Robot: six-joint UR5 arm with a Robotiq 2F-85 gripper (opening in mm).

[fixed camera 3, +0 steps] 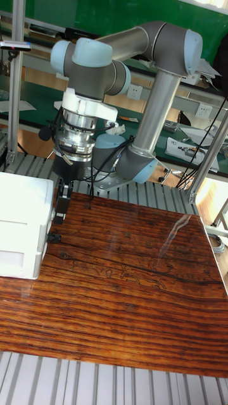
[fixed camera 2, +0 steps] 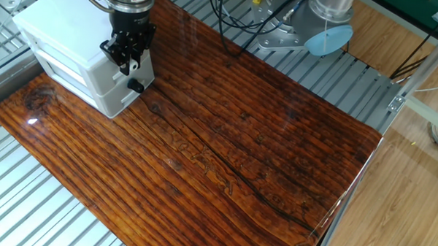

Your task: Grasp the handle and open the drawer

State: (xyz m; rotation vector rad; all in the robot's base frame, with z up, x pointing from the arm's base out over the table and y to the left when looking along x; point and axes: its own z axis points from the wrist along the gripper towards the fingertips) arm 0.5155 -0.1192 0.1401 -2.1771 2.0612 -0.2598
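The white boxy cabinet [fixed camera 2: 62,22] stands at the table's far left corner, its drawers facing right. My black gripper [fixed camera 2: 129,61] comes down against the upper drawer [fixed camera 2: 110,69] front, and its fingers close in on the small whitish handle [fixed camera 2: 133,62], which is mostly hidden between them. The drawer sits flush with the cabinet. In the tall fixed view the gripper [fixed camera 3: 59,214] hangs at the right face of the cabinet [fixed camera 3: 22,215], with the handle hidden behind the fingers. A dark knob [fixed camera 2: 135,85] sticks out of the lower drawer just below the gripper.
The arm's grey base [fixed camera 2: 295,27] with a blue disc [fixed camera 2: 328,39] and black cables [fixed camera 2: 230,21] sits behind the wooden tabletop [fixed camera 2: 226,138]. Slatted metal surrounds the board. The right table edge [fixed camera 2: 355,186] drops to the floor.
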